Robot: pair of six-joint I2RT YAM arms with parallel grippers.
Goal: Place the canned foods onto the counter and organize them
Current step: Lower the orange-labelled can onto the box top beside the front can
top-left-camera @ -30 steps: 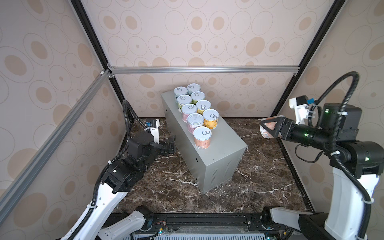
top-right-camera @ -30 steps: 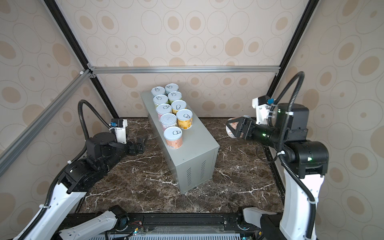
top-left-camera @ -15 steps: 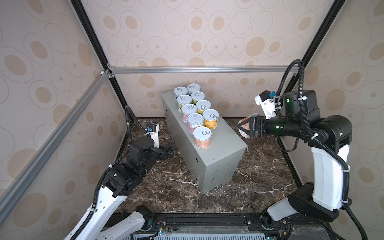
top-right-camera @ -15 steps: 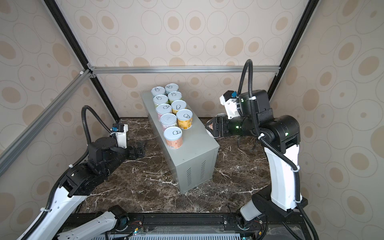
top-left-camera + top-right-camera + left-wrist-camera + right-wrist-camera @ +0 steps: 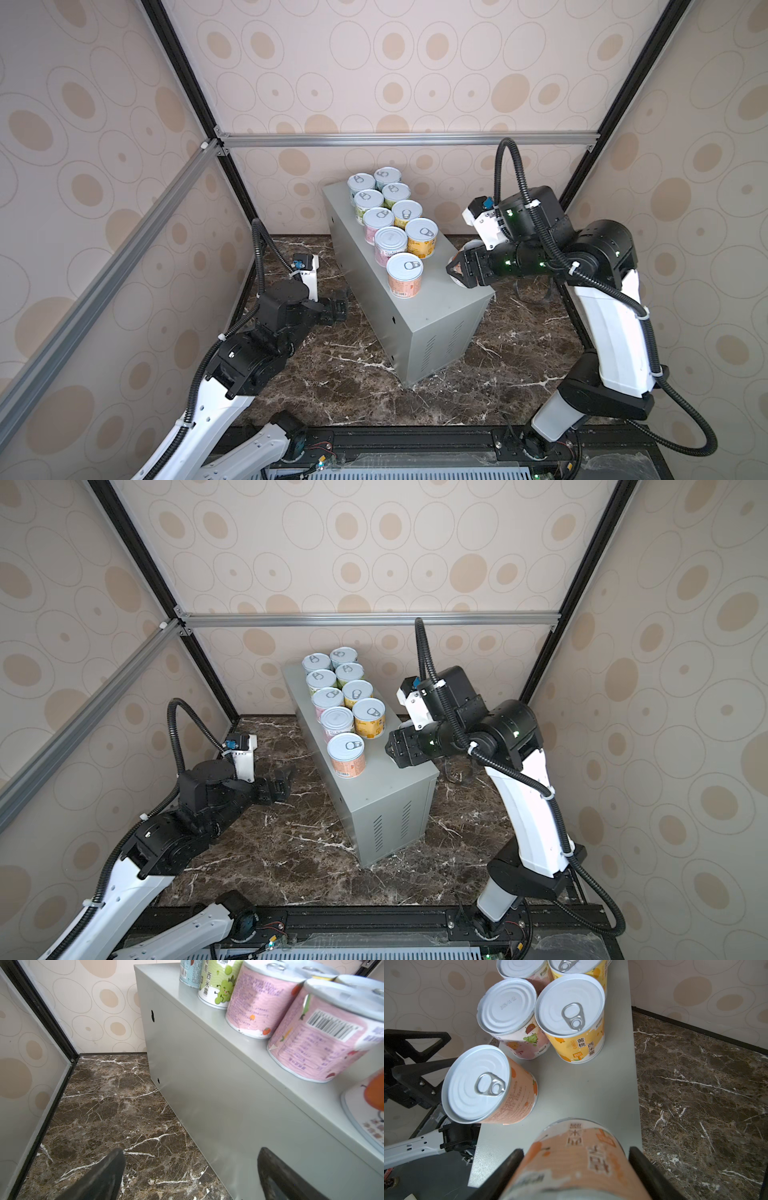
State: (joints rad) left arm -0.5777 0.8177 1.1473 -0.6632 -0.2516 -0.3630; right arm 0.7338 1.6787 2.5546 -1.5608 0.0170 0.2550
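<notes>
Several canned foods stand in two rows on the counter, a light-grey metal box. Nearest in the rows is an orange can, with a yellow can behind it. My right gripper is shut on another orange can, lying on its side between the fingers over the counter's right edge. My left gripper hangs open and empty, low beside the counter's left wall.
The dark marble floor surrounds the counter. Patterned walls close in on three sides, with an aluminium rail across the back. Bare counter top lies right of the nearest orange can.
My right arm swung left from near the right wall, carrying the orange can over the counter's right edge. The left arm drew back slightly, still open.
</notes>
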